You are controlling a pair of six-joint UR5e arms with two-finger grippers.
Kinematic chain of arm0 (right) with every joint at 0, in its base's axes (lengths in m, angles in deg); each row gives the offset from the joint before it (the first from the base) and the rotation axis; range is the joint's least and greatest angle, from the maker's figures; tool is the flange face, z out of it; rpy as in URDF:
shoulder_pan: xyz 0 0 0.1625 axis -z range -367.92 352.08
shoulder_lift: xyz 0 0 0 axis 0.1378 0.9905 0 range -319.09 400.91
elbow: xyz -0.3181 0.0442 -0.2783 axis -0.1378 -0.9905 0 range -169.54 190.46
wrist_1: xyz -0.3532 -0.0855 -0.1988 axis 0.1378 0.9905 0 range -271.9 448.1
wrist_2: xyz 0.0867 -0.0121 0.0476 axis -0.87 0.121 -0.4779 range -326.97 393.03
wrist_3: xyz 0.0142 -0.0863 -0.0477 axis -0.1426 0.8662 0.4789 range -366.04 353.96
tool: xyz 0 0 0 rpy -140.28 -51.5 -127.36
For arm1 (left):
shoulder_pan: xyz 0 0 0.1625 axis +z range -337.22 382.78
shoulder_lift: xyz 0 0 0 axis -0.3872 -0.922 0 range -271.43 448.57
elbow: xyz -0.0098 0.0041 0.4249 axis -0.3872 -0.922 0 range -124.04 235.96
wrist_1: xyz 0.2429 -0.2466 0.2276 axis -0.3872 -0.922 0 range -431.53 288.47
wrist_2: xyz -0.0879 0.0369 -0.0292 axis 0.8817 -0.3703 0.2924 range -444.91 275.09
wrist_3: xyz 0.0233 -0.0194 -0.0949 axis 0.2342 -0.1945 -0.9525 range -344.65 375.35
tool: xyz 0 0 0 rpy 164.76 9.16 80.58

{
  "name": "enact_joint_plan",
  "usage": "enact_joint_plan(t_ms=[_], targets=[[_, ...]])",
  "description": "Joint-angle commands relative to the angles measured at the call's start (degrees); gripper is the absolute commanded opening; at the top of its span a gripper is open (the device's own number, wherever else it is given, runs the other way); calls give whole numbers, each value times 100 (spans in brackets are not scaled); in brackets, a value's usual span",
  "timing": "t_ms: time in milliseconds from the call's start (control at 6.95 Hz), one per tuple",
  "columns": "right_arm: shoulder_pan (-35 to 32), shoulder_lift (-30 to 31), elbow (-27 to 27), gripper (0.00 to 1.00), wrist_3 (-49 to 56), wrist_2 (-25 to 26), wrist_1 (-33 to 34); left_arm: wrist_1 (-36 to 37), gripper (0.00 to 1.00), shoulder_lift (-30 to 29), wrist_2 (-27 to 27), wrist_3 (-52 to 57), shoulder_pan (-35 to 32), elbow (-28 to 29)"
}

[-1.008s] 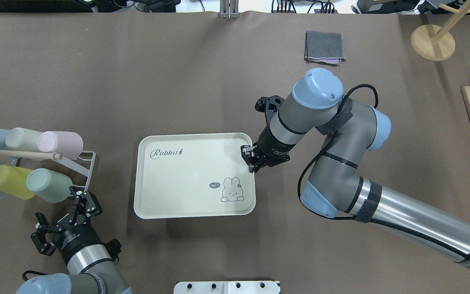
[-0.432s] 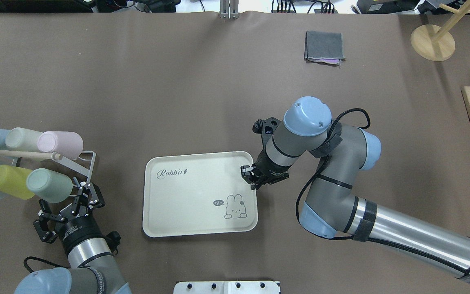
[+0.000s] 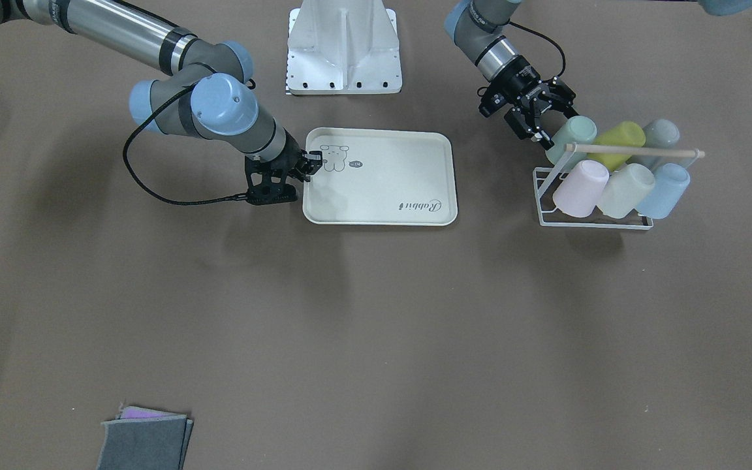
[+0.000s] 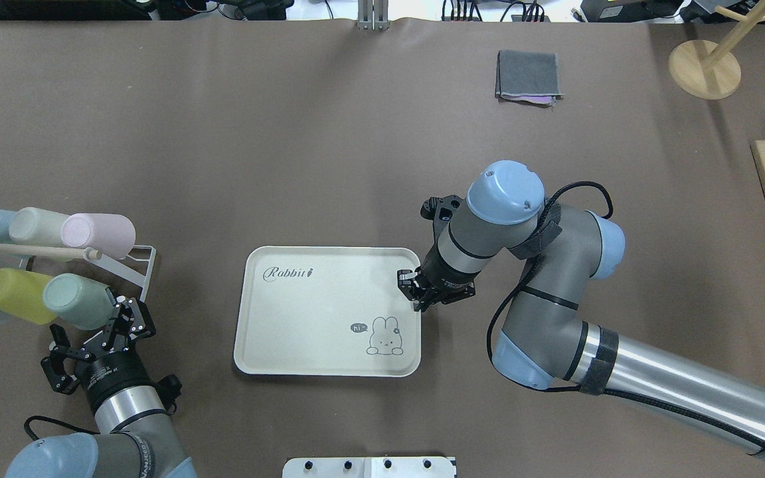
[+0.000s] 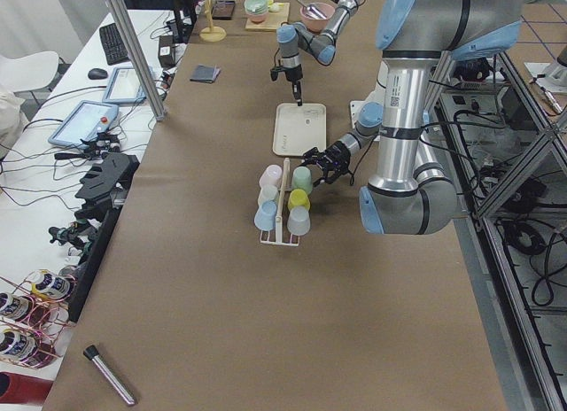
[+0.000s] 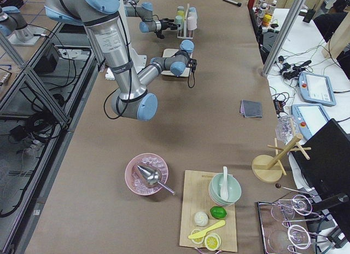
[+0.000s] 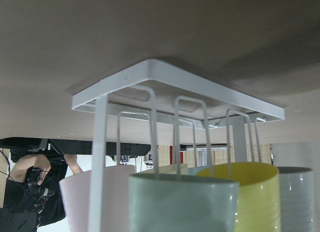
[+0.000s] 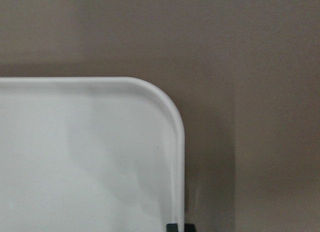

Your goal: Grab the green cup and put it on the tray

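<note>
It's a robotics lab (pendants [image 6: 315, 81], cables [image 6: 289, 69], framing [image 5: 133, 52]).

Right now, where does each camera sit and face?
Front-facing: across the table, facing the robot; both arms show.
Overhead: behind the robot, looking down; both arms.
Exterior left: table's end; left arm nearest.
Exterior right: opposite end; right arm nearest.
Left wrist: mint-green plastic cup, white wire rack; no robot.
Right wrist: corner of flat cream rectangular tray; almost no robot.
Front-facing and overhead share the tray.

Brown table [image 4: 289, 133] carries the tray [image 4: 316, 312], a white rack [image 4: 148, 263] and a grey cloth [image 4: 528, 74]
</note>
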Motion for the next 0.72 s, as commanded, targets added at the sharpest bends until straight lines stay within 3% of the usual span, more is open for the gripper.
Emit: enact_joint_plan(t_ms=[0,144,288,432,576], targets=[[-25,6,1,0,-259,-11,-9,-251,95,61,-6,7,-11,239],[-34,15,1,4,-260,-11,-1,-261,95,61,-15,33,-98,241],[-17,15,-16,61,-251,-2,-1,-261,95,61,-6,50,-108,267],[-17,15,1,99,-259,24,-9,-252,95,61,-15,68,-160,267],[-34,-11,53,100,-260,50,-1,-226,94,52,-15,68,-213,293]])
